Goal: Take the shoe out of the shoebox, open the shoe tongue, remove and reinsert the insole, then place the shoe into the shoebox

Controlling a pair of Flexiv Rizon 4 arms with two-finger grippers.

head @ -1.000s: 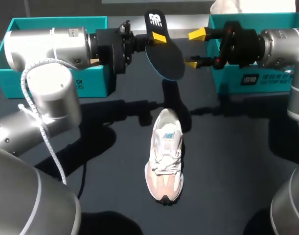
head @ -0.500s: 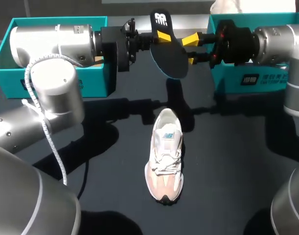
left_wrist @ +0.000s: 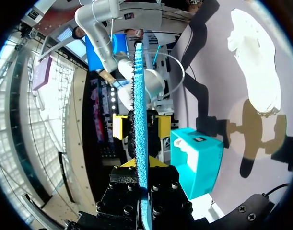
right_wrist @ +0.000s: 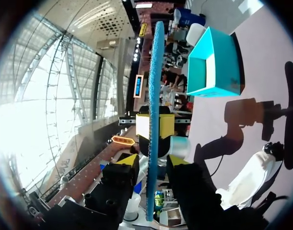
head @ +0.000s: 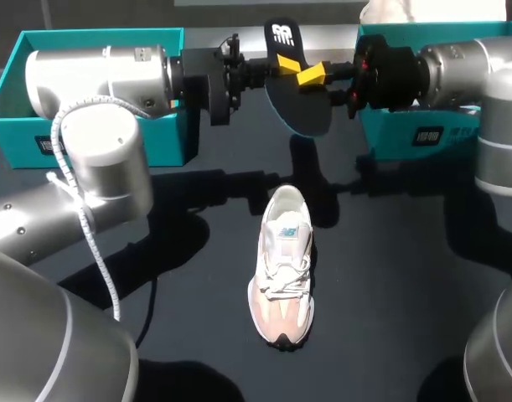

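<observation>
A dark insole (head: 302,100) with a blue underside hangs in the air above the back of the table, between my two grippers. My left gripper (head: 282,60) is shut on its heel end; in the left wrist view the insole (left_wrist: 139,120) runs edge-on out from between the fingers (left_wrist: 140,165). My right gripper (head: 316,82) straddles the insole from the other side, open, with a narrow gap showing on each side of the insole (right_wrist: 153,96) between its fingers (right_wrist: 152,162). The white and pink shoe (head: 282,268) lies on the table below, toe towards the front.
A teal shoebox half (head: 96,126) stands at the back left under my left arm. A second teal half (head: 431,134) stands at the back right under my right arm. The dark table (head: 390,276) lies bare around the shoe.
My right gripper has moved left onto the insole and narrowed its fingers around it. My left gripper has carried the insole a little to the right.
</observation>
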